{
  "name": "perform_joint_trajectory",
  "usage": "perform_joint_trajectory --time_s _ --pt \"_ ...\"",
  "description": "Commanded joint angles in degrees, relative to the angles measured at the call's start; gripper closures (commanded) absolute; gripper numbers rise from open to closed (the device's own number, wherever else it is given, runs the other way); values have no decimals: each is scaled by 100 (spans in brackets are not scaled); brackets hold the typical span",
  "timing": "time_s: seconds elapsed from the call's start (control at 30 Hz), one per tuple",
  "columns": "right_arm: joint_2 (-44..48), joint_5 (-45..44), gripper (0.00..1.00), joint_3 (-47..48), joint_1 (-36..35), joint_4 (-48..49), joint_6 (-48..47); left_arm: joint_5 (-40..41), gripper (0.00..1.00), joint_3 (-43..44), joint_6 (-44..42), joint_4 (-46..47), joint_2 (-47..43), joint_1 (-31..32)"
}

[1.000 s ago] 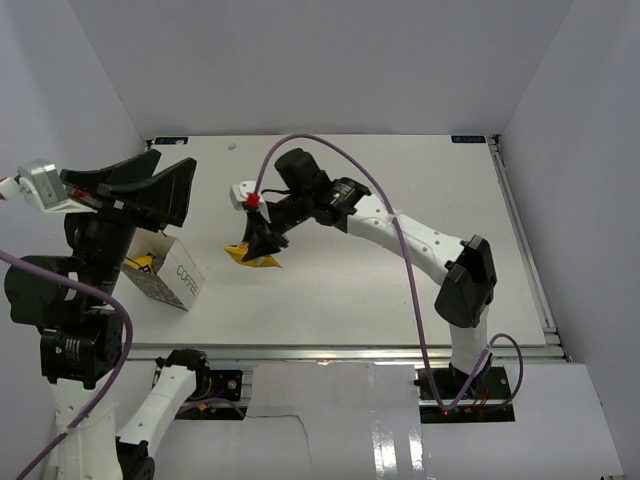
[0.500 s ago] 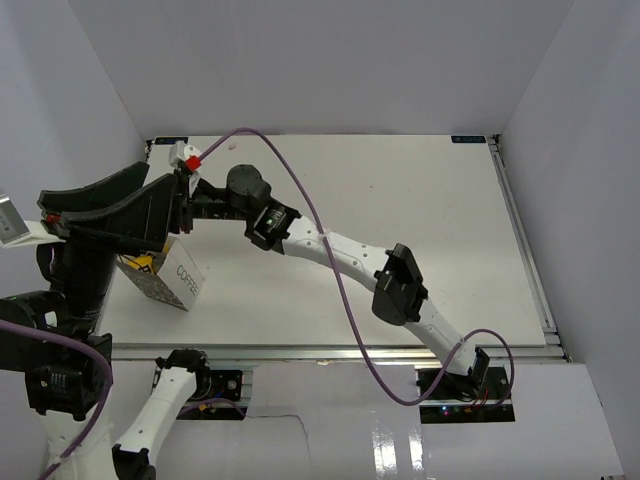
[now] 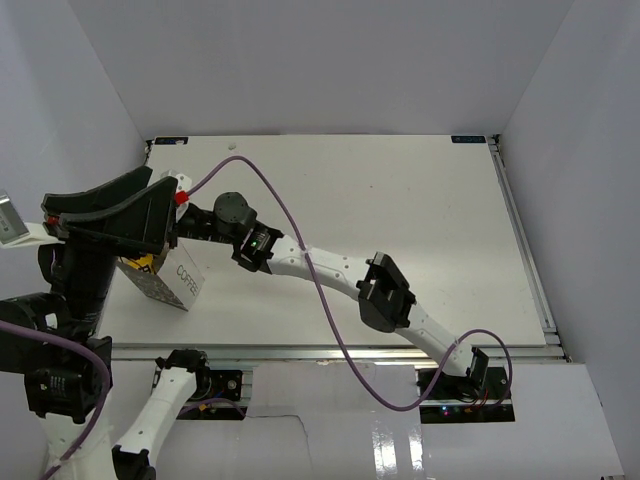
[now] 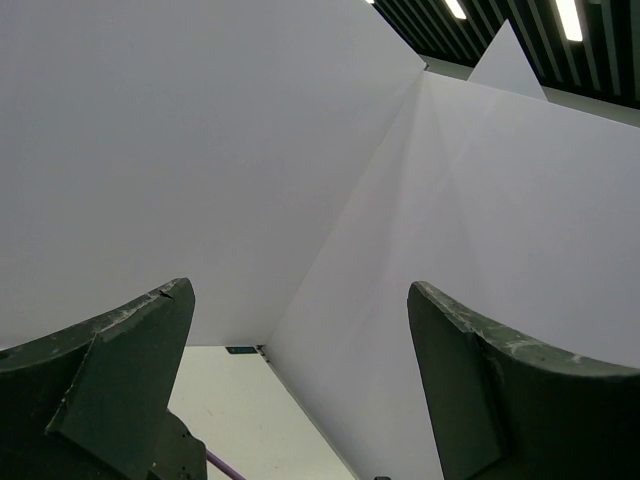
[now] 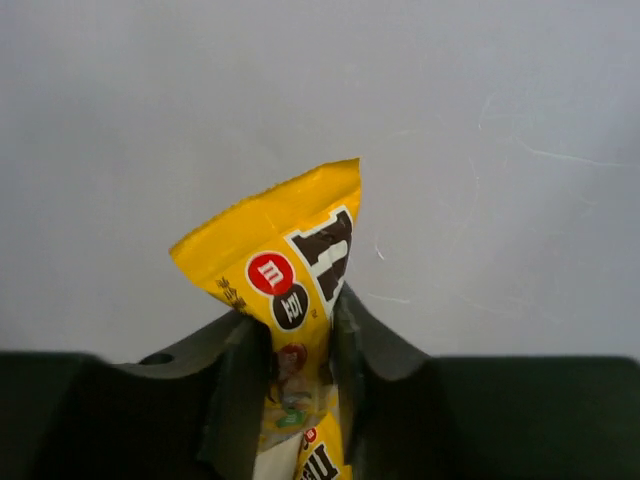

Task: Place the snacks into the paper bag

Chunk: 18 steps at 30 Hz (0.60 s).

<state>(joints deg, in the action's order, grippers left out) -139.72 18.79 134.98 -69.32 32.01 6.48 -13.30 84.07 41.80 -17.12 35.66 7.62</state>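
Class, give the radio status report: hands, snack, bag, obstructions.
Left hand open, empty, raised. Right hand shut on yellow packet, near bag. Left hand screens bag mouth in top view.

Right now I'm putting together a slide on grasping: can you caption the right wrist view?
Right gripper clamped on a yellow M&M's packet, the packet's free end standing clear beyond it.
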Motion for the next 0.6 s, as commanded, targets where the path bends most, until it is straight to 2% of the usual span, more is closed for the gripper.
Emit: perform_joint_trajectory --time_s 0.0,0.07,0.1,0.17,0.47,0.57 --pt "33 -139 60 -182 41 587 -516 -76 2 -23 109 -81 -24 -6" --pt "50 -95 47 -252 41 587 -560 -103 2 -31 126 -80 -6 -6" --pt "76 -25 35 -296 41 587 -604 -129 2 -40 153 -80 -15 -15" --pt "103 37 27 -297 50 535 -622 -146 2 -57 179 -72 -15 -15" --pt "454 222 21 -349 50 262 -903 -252 2 -119 241 -37 -15 -15" --pt "734 466 21 -323 111 -202 -894 -348 2 -119 223 -37 20 -15"
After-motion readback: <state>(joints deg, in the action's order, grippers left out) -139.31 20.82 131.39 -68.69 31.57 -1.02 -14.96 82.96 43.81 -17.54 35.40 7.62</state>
